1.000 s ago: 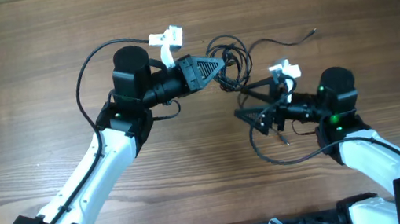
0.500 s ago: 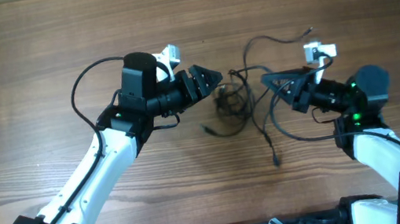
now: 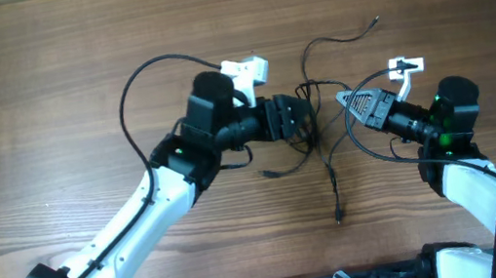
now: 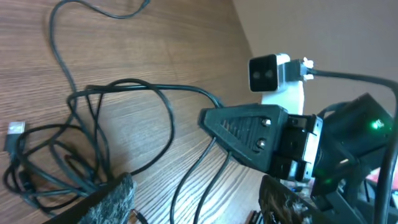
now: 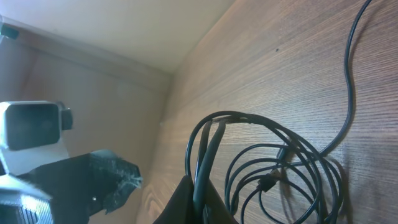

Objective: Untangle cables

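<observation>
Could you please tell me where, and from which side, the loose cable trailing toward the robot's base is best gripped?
Probably the straight run of the cable just behind its plug end, from straight above, fingers either side: it lies flat and alone on bare table, clear of the knot.

Overhead: I look straight down on the bench (image 3: 22, 74) from high up. The left arm (image 3: 141, 214) and right arm (image 3: 466, 180) reach in from the bottom edge.
Left wrist: I sit low and close, looking past the left fingers (image 4: 112, 200) across the wood at the right fingers (image 4: 245, 127) and the right wrist camera (image 4: 270, 71).
Right wrist: just as close, skimming the wood, I face back at the left wrist camera (image 5: 31, 124).
Shared: all three views catch the cables (image 3: 318, 133) between the arms.
</observation>
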Tool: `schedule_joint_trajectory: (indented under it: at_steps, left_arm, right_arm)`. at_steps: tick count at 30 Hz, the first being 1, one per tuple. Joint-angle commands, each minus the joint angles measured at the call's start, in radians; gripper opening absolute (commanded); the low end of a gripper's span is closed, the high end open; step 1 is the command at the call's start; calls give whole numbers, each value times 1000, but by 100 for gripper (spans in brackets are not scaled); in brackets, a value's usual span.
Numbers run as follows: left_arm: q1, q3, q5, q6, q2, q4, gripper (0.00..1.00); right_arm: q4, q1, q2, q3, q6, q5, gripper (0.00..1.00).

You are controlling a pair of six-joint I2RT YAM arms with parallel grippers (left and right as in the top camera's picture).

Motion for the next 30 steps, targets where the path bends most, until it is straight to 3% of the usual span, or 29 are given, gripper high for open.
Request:
schedule_joint_trajectory:
  at_steps: [1,3,6,17,23,25,27,30]
  left_arm:
    - [-31,3,-131,39,6,19,58]
    - [-44,3,-184,-10,48,53,51]
    - [-67,3,-258,-36,116,108,53]
    - [-142,3,-262,-33,206,214,60]
    - [-169,3,-293,-5,302,299,51]
    - [-170,3,-294,-5,345,322,36]
    - [-158,3,-314,-4,354,310,4]
    - [-50,3,-312,5,253,262,4]
  right_arm:
    - [2,-5,-4,4,-10,5,4]
    - [2,-5,-4,4,-10,4,4]
    - [2,-5,-4,4,-10,-4,5]
    - [2,-5,-4,4,-10,-6,5]
    - [2,-5,-4,4,-9,-7,5]
    - [2,-5,-4,4,-9,-11,5]
    - [2,-5,-4,4,-9,-14,4]
    - [-2,-18,-4,4,-9,-14,4]
